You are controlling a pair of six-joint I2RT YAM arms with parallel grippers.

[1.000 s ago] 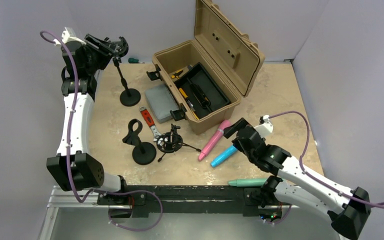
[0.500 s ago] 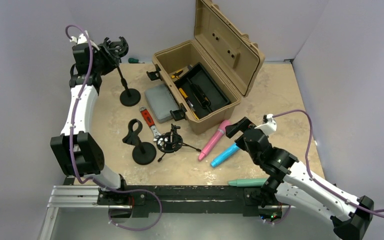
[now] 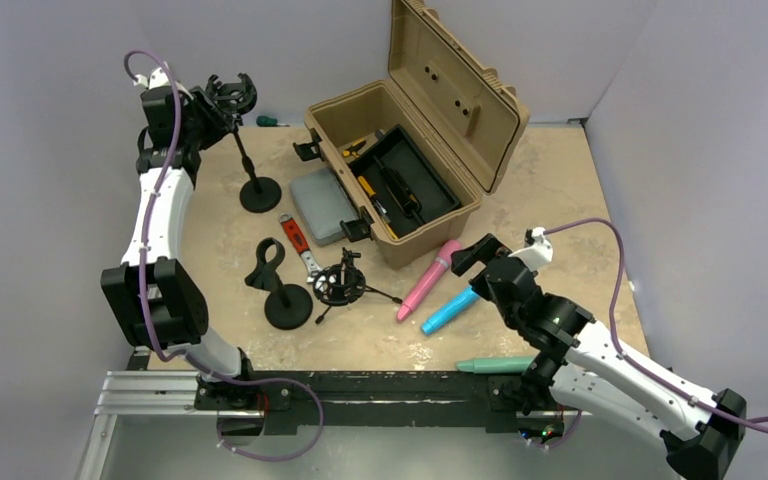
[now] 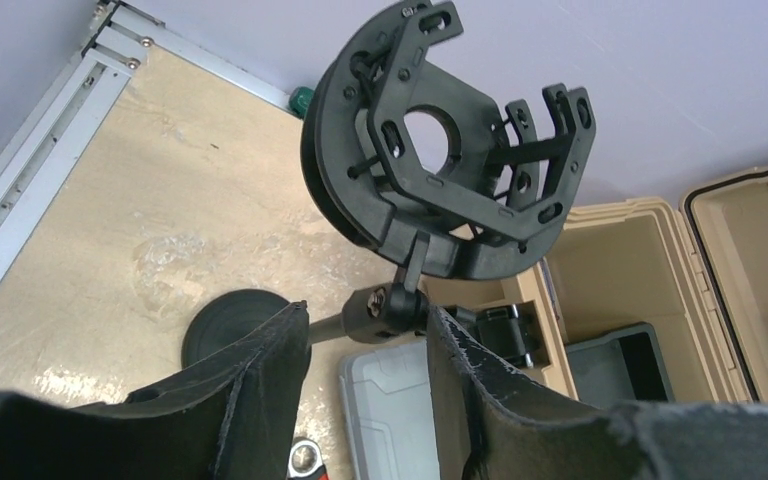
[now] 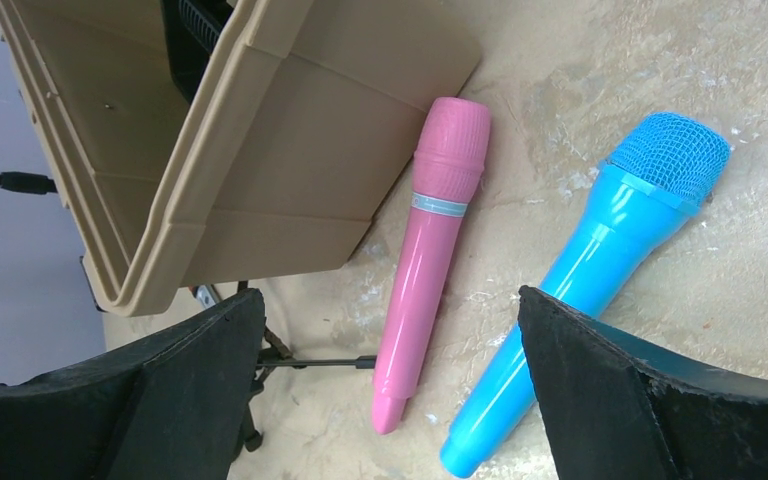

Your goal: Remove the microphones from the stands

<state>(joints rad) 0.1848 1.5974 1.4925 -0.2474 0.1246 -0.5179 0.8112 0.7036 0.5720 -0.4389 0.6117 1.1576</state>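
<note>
A black stand with a shock mount [image 3: 232,97] stands at the back left on a round base [image 3: 260,193]; its ring [image 4: 430,135] holds nothing. My left gripper [image 3: 210,108] is open, its fingers on either side of the stand's pivot joint [image 4: 392,306], the right finger [image 4: 460,380] touching it. A pink microphone [image 3: 430,277], a blue one [image 3: 449,312] and a teal one [image 3: 495,364] lie on the table. My right gripper [image 3: 472,255] is open and empty above the pink [image 5: 430,240] and blue [image 5: 600,260] microphones.
An open tan toolbox [image 3: 410,150] with tools stands at the back middle, a grey case [image 3: 322,205] beside it. A second black clip stand [image 3: 278,290], a small tripod mount [image 3: 340,283], a red-handled tool [image 3: 295,238] and a green screwdriver [image 3: 268,121] are on the table.
My left arm has swung its elbow and wrist, with the gripper coming down to the stand's pivot joint. My right gripper has barely moved, still open over the microphones.
</note>
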